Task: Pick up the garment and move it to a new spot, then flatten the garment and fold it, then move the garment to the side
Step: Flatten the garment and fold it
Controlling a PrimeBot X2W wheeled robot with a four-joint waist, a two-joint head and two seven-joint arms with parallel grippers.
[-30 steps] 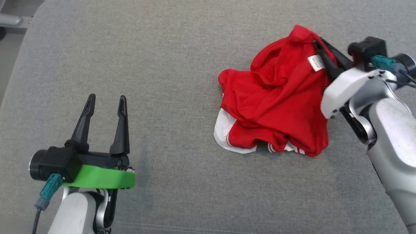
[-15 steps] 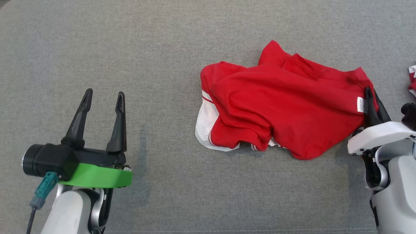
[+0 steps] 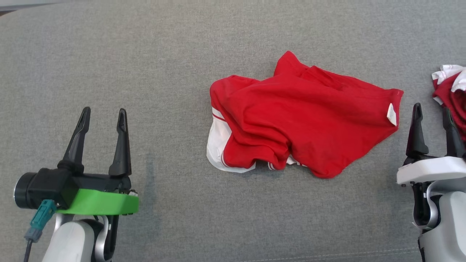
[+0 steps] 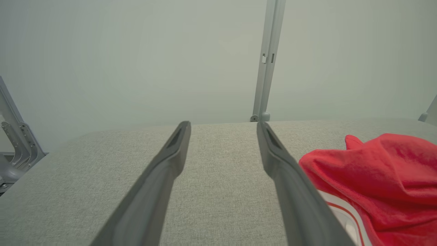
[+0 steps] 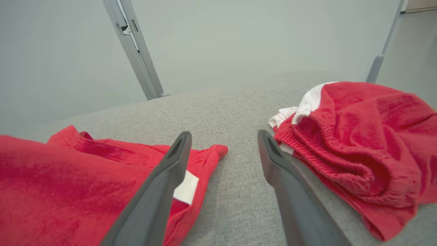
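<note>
A crumpled red garment (image 3: 302,122) with white trim at its lower left lies in the middle of the grey cushion (image 3: 182,54). A small white label sits near its right corner. My right gripper (image 3: 432,112) stands open just right of that corner, touching nothing. In the right wrist view the red garment (image 5: 68,184) lies left of my open right gripper (image 5: 223,138). My left gripper (image 3: 103,114) is open at the lower left, well apart from the cloth. The left wrist view has the red garment (image 4: 379,177) to the right of the open left gripper (image 4: 223,128).
A second red garment with white trim (image 3: 451,91) is bunched at the right edge of the cushion, close to my right gripper; it is the red bundle (image 5: 358,143) in the right wrist view. A metal frame post (image 4: 266,61) stands behind the cushion.
My right gripper dragged the garment's corner down and outward, spreading the cloth, then let go and opened beside it. The head camera also shifted, bringing the second garment into view.
</note>
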